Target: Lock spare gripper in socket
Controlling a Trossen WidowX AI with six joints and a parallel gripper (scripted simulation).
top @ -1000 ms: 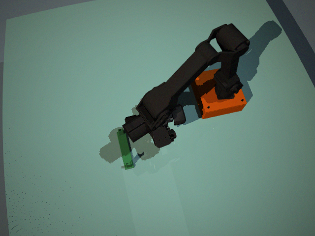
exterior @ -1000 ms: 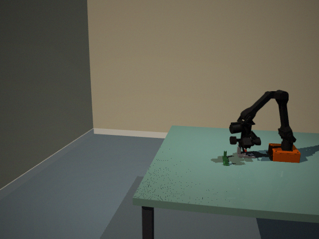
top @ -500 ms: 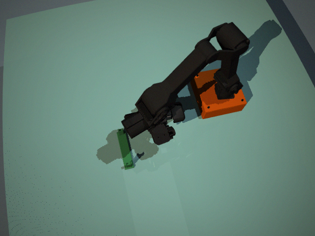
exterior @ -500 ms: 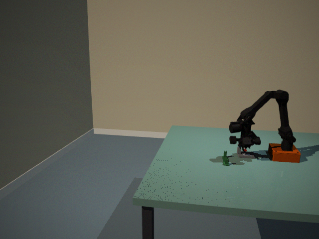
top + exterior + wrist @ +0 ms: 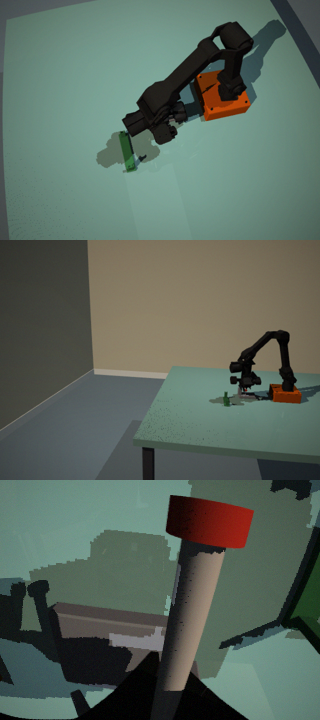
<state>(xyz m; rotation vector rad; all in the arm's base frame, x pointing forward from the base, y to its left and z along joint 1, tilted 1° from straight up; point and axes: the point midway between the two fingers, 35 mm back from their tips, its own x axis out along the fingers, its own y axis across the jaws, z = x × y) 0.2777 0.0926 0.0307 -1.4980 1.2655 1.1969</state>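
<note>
The lock pin (image 5: 195, 615) (image 5: 245, 390) has a pale shaft and a red head (image 5: 210, 522). My gripper (image 5: 159, 660) (image 5: 245, 388) is shut on its shaft and holds it above the table; the shaft's far end is hidden. A pale grey piece with an upright end (image 5: 248, 396) (image 5: 90, 630), seemingly the mount, is below and beside the fingers; the arm mostly hides it in the top view. A long green piece (image 5: 126, 151) (image 5: 226, 400) (image 5: 306, 602), seemingly the spare gripper, stands apart from my fingers. The socket opening and the spigot cannot be made out.
The orange base block (image 5: 224, 103) (image 5: 286, 397) carries the arm. The green piece stands close to the wrist's outer side in the top view. The table (image 5: 64, 77) (image 5: 186, 420) has its left edge well beyond the green piece in the exterior view.
</note>
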